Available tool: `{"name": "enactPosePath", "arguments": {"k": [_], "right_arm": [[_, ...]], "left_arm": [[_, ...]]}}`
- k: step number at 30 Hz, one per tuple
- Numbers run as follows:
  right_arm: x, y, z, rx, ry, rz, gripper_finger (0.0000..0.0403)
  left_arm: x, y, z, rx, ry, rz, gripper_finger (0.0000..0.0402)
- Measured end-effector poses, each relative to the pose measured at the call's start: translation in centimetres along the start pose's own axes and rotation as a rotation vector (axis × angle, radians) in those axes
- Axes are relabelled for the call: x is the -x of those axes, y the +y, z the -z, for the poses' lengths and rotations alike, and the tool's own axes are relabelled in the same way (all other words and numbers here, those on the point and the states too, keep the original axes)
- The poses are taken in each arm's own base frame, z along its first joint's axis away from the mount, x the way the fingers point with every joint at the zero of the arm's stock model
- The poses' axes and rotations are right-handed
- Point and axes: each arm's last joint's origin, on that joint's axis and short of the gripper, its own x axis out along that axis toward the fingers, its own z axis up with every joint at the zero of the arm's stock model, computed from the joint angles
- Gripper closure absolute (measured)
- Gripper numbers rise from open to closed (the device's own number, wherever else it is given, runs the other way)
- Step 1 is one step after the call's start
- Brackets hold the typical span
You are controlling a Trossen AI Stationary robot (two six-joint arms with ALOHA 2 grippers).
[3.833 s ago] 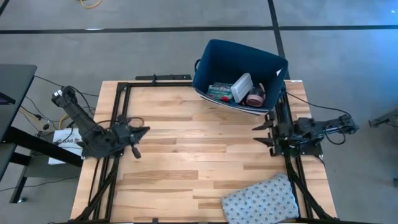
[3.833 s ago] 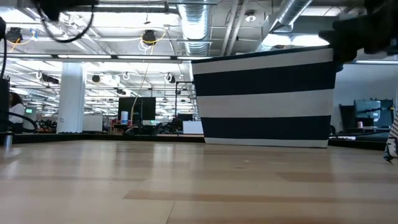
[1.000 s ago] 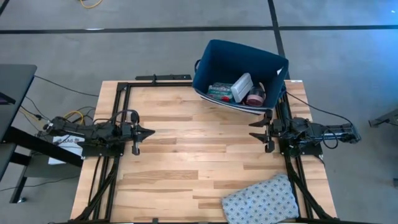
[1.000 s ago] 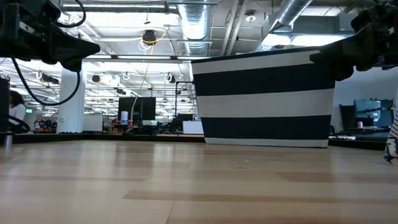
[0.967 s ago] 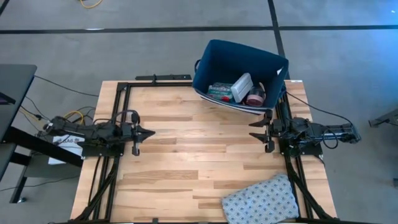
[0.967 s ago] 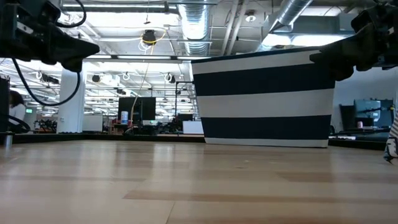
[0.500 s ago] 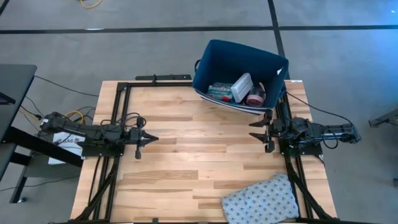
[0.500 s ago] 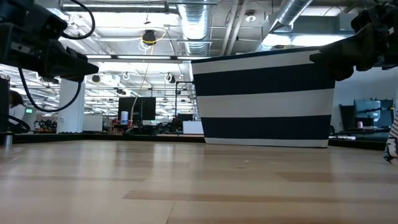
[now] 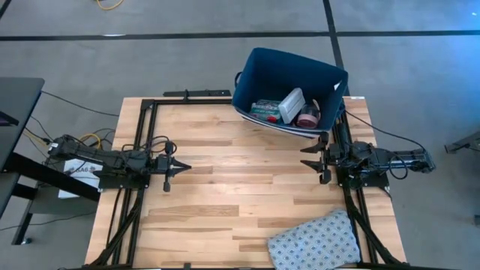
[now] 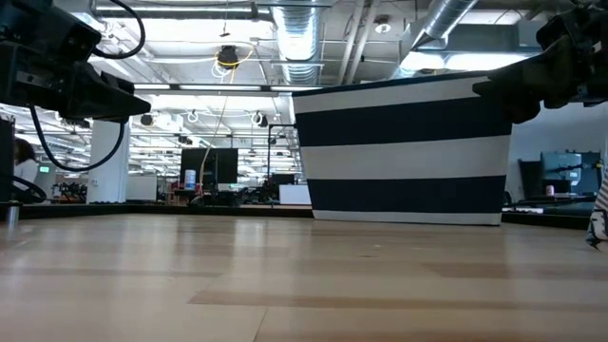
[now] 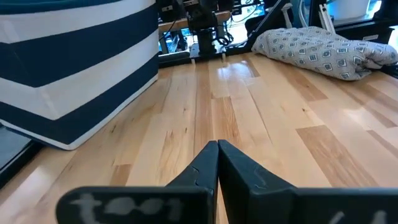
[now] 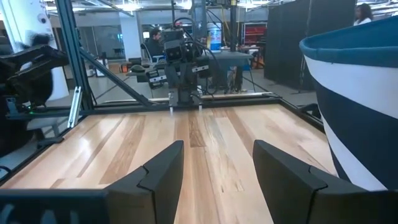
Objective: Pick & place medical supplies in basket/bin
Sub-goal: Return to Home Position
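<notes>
Homing both arms; judgement: park each level at its own tabletop edge, clear of the bin. Left gripper: pressed fully closed, holding nothing. Right gripper: partly open, empty. Medical supplies lie inside the bin, visible only in the high view; the low view shows just its striped wall. Wrist views alone settle both gripper openings.

Table: you are looking at a light wooden plank top.
Frame: black rails run along its far edge and down both sides.
Far right corner: your navy bin with white stripes stands here.
Near right corner: a grey patterned cloth lies bunched, well apart from the bin.
</notes>
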Motion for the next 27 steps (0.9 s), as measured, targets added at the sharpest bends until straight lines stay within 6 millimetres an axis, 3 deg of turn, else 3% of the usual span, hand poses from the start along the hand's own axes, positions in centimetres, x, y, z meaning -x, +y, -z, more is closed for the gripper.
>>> {"name": "enactPosePath", "arguments": {"k": [27], "right_arm": [[0.0, 0.0, 0.0, 0.000, 0.001, -0.002, 0.0215]], "left_arm": [[1.6, 0.6, -1.7, 0.075, -0.227, -0.027, 0.0401]]}}
